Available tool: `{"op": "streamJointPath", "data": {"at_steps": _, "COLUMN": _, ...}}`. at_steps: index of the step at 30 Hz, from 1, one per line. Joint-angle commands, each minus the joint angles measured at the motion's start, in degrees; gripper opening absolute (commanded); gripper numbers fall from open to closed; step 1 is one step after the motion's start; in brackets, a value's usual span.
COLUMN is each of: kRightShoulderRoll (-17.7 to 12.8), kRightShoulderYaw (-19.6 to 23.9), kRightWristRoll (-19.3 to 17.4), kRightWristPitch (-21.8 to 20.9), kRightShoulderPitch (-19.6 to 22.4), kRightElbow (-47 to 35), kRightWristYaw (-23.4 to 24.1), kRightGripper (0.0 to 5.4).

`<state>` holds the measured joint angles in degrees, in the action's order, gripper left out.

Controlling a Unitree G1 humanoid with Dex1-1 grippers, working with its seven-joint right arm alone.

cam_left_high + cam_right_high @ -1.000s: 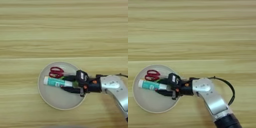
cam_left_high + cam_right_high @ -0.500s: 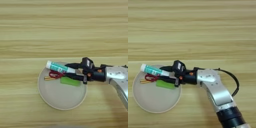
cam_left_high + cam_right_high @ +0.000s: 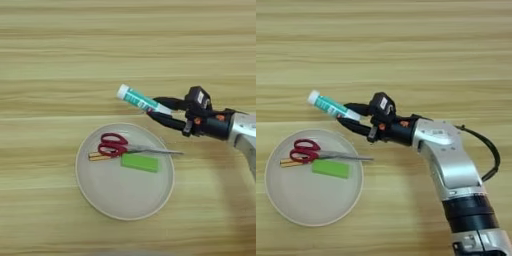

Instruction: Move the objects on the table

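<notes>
Gripper (image 3: pixel 159 112) clamps glue stick (image 3: pixel 141 100) above table (image 3: pixel 60 60), beyond plate (image 3: pixel 85 185) rim. Scissors (image 3: pixel 120 146), screwdriver (image 3: pixel 100 156), green block (image 3: pixel 140 162) lie in plate.

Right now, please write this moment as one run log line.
right gripper: shut on glue stick | stick: beyond plate | scissors, green block: on plate

Right arm (image 3: pixel 448 165) reaching leftward, silver forearm bent, hand (image 3: pixel 351 116) with black fingers clamped closed.

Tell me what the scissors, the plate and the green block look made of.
Scissors: glossy red handles, likely plastic; grey blades glint like metal. Plate: matte beige, perhaps ceramic or plastic, cannot tell. Green block: flat, dull, uniform green, possibly rubber or foam.
</notes>
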<state>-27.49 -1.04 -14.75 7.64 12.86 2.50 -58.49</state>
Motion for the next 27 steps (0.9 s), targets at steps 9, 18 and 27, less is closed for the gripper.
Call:
{"op": "streamJointPath", "data": {"at_steps": 9, "kRightShoulderRoll": -3.56, "kRightShoulderYaw": 4.70, "kRightWristRoll": 2.60, "kRightWristPitch": -6.21, "kRightShoulderPitch": 6.43, "kRightElbow": 8.19, "kRightWristYaw": 3.81, "kRightGripper": 1.70}}
{"op": "streamJointPath", "data": {"at_steps": 18, "kRightShoulderRoll": -4.31, "kRightShoulderYaw": 5.47, "kRightWristRoll": 5.39, "kRightWristPitch": -11.34, "kRightShoulderPitch": 8.54, "kRightElbow": 19.41, "kRightWristYaw": 4.94, "kRightGripper": 1.70}}
{"op": "streamJointPath", "data": {"at_steps": 27, "kRightShoulderRoll": -4.49, "kRightShoulderYaw": 5.21, "kRightWristRoll": 7.65, "kRightWristPitch": -15.68, "kRightShoulderPitch": 10.49, "kRightElbow": 28.70, "kRightWristYaw": 5.51, "kRightGripper": 1.70}}
